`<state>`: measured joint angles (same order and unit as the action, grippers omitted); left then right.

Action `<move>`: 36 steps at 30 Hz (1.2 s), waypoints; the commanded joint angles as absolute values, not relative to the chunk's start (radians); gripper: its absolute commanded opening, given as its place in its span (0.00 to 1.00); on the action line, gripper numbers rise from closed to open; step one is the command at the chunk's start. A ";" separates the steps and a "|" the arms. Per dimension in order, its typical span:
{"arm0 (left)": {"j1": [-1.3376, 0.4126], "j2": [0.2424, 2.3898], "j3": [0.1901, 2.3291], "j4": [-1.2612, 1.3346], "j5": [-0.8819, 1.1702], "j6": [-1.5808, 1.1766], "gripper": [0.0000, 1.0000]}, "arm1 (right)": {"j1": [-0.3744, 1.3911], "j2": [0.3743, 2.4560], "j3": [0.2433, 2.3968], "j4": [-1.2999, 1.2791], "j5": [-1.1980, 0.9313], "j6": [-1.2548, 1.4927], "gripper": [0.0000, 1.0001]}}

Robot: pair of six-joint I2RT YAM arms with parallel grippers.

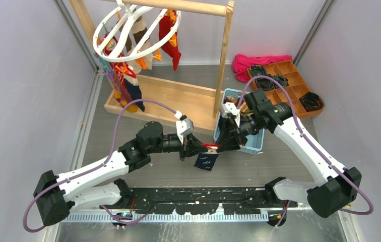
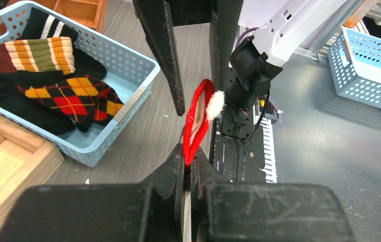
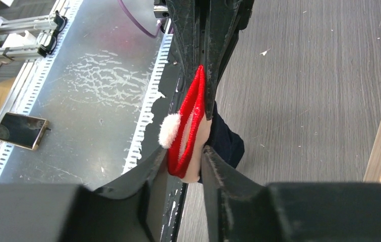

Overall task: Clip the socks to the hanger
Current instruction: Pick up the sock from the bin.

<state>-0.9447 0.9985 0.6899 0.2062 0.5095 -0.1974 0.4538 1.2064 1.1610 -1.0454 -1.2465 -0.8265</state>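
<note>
Hanging from the wooden rack [image 1: 224, 55] at upper left, the white clip hanger [image 1: 128, 54] carries several socks; mid-counter [image 1: 259, 169], the left hand [image 1: 202, 146] pinches a navy sock [image 1: 207, 161] by its red cuff, the right hand [image 1: 222, 145] closing on the cuff's other side, beside the blue basket [image 1: 256, 150].

Wooden compartment tray [image 1: 293, 86]: several compartments hold dark coiled items [image 1: 311, 101]. Pink cloth [image 1: 259, 63]: bunched, touching the tray's far left corner. Blue perforated basket [image 2: 120, 56]: stands just beside the tray's near left side.
</note>
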 commanded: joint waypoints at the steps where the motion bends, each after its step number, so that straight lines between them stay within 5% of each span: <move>1: -0.937 0.999 0.731 0.222 0.537 -0.188 0.00 | 0.463 1.180 1.161 -1.037 -1.249 -0.842 0.29; 8: -0.931 0.997 0.723 0.232 0.535 -0.203 0.00 | 0.470 1.180 1.167 -1.048 -1.252 -0.851 0.02; 11: -0.929 1.004 0.710 0.260 0.535 -0.222 0.02 | 0.472 1.182 1.174 -1.082 -1.258 -0.880 0.01; 17: -0.881 1.004 0.619 0.390 0.510 -0.339 0.36 | 0.473 1.193 1.195 -1.129 -1.286 -0.894 0.01; 20: -0.815 1.028 0.531 0.555 0.534 -0.474 0.41 | 0.474 1.196 1.196 -1.132 -1.289 -0.892 0.01; 23: -0.767 1.083 0.496 0.698 0.567 -0.603 0.38 | 0.474 1.201 1.199 -1.132 -1.293 -0.886 0.01; 28: -0.743 1.151 0.475 0.806 0.561 -0.704 0.05 | 0.477 1.211 1.192 -1.100 -1.302 -0.845 0.01; 36: -0.665 0.960 0.419 0.653 0.565 -0.753 0.02 | 0.484 1.237 1.225 -1.064 -1.230 -0.779 0.01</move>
<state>-0.6964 1.1191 0.4236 0.7200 0.5434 -0.7204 0.4744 1.2266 1.1625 -1.0943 -1.2648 -0.8207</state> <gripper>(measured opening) 0.032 0.058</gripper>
